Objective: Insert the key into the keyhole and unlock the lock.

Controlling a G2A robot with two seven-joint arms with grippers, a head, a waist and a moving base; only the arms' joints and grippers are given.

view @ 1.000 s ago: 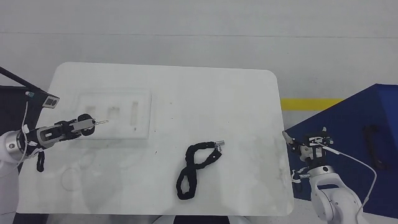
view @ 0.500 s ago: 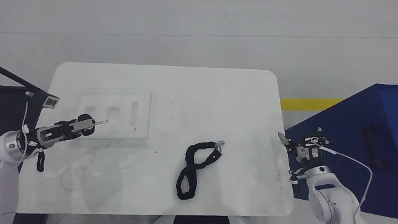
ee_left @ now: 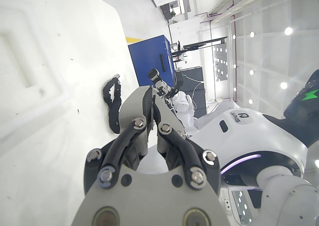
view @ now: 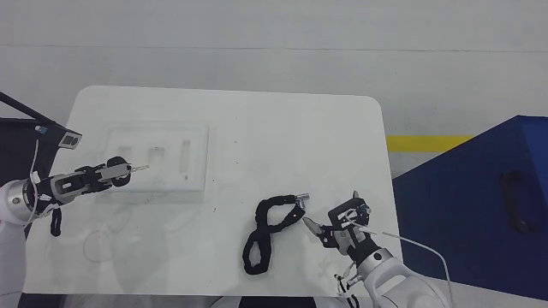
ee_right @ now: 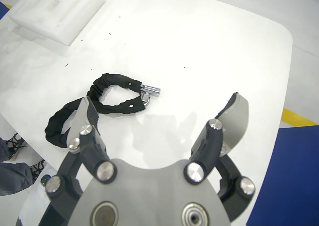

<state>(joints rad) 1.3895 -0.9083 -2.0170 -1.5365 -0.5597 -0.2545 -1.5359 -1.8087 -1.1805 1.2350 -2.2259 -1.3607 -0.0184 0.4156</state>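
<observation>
A black fabric-covered chain (view: 267, 233) lies in a loop on the white table (view: 282, 137), its silver lock cylinder (view: 301, 197) at the end toward the right arm. In the right wrist view the chain (ee_right: 109, 105) and the cylinder (ee_right: 151, 90) lie just ahead of my right gripper (ee_right: 162, 108), which is open and holds nothing. That gripper (view: 335, 217) hovers right of the lock. My left gripper (view: 127, 169) is over the table's left side, shut on a thin key (view: 139, 168). The key (ee_left: 151, 112) shows edge-on between the left gripper's fingers (ee_left: 134, 105).
A white foam tray (view: 158, 158) with shallow recesses sits at the table's left, under the left gripper. A blue cabinet (view: 479, 214) stands off the table's right edge. The table's near edge runs close behind the right gripper.
The right arm has swung from beyond the table's right edge to over the table, close to the lock. The left arm and key have stayed in place.
</observation>
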